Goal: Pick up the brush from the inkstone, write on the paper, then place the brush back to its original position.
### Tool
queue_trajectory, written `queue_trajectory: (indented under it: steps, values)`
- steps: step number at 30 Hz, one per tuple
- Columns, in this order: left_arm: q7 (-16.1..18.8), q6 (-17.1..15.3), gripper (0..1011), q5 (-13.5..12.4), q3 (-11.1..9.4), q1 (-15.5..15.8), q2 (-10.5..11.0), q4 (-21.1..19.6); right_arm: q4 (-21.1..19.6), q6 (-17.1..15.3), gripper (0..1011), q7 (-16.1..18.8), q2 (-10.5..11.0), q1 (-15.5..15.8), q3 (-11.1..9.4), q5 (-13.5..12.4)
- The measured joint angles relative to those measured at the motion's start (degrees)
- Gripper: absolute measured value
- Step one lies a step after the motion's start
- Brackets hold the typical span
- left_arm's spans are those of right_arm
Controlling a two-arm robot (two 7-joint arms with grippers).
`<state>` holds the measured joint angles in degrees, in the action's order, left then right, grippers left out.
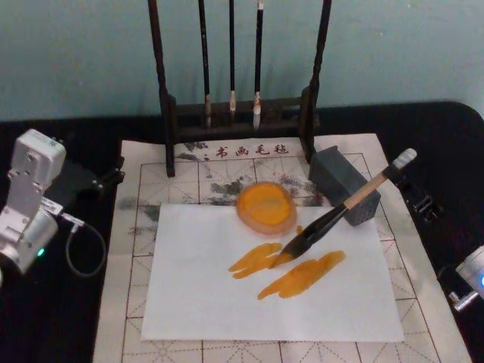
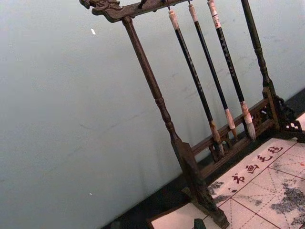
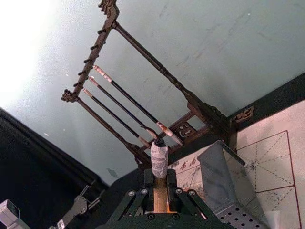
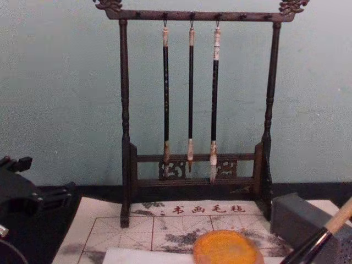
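Slanting past the grey block (image 1: 333,172), the brush (image 1: 342,213) points bristles leftward onto the paper (image 1: 219,302), handle clamped by the right gripper (image 3: 159,189).

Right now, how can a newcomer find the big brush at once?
Look at the white paper with orange strokes, on the grid mat. By its far right corner stands a grey inkstone, and the brush slants past it, held in my right gripper, bristles down on the paper. Unlike the three thin black brushes hanging on the rack, it is thick, with a pale wooden handle.
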<state>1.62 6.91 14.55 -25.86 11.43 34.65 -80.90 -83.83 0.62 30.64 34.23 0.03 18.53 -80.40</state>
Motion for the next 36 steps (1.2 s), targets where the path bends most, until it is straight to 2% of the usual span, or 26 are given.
queue_trajectory:
  steps: [16,36]
  values:
    - [0.00,0.00,1001,0.00,0.00,0.00,0.00,0.00,1.18,1.02,177,0.04,-0.92,-0.58,0.13,3.07]
    - [0.00,0.00,1001,0.00,0.00,0.00,0.00,0.00,0.90,1.48,177,-0.34,-1.46,0.60,-1.70,4.64]
